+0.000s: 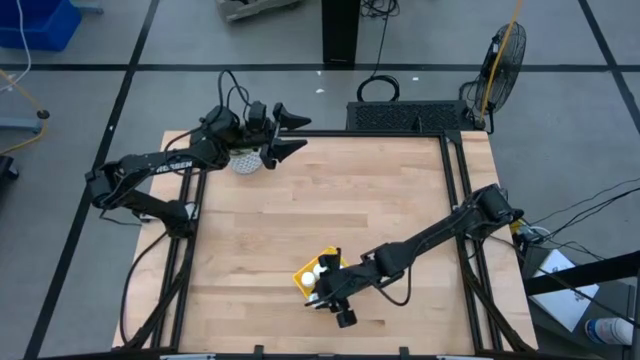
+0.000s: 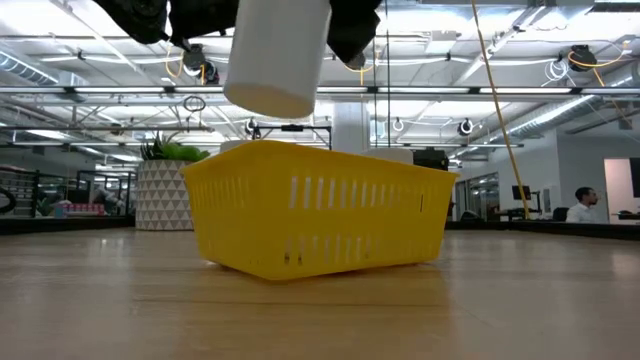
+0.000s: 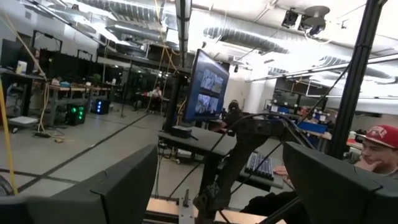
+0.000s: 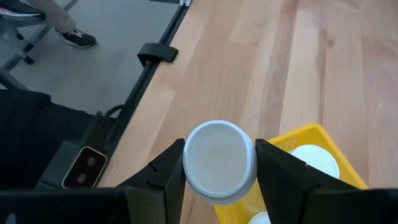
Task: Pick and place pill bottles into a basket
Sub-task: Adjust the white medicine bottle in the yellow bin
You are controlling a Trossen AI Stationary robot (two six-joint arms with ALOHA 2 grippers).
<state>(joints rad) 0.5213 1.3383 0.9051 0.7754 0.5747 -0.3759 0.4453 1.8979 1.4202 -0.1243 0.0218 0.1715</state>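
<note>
A white pill bottle (image 4: 219, 162) hangs clamped between the jaws of the right gripper (image 4: 219, 171), one dark finger (image 4: 166, 174) pressed to each side of it, and it sits above the near rim of the yellow basket (image 2: 315, 215), clear of the basket's edge and not yet inside. From the level view across the worktop the bottle (image 2: 276, 55) hangs slightly tilted, with open air between its lower end and the basket's rim. The basket (image 1: 325, 265) stands on the wooden worktop (image 1: 330, 200) toward the front edge, a little left of the middle, and inside it at least two more white bottles (image 4: 314, 158) show by their round caps; how many lie there in all cannot be told. The right arm reaches to the basket from the worktop's right side, its gripper (image 1: 322, 297) over the basket's front corner. Well away from the basket, at the far left corner of the worktop, the left gripper (image 1: 290, 133) waits in the air with its jaws spread wide and nothing between them, just beside a white speckled plant pot (image 1: 244, 160). That pot (image 2: 163, 195), with green leaves, also shows behind the basket in the level view. Beyond the worktop a person in a red cap (image 3: 379, 149) sits near a monitor (image 3: 208, 93).
</note>
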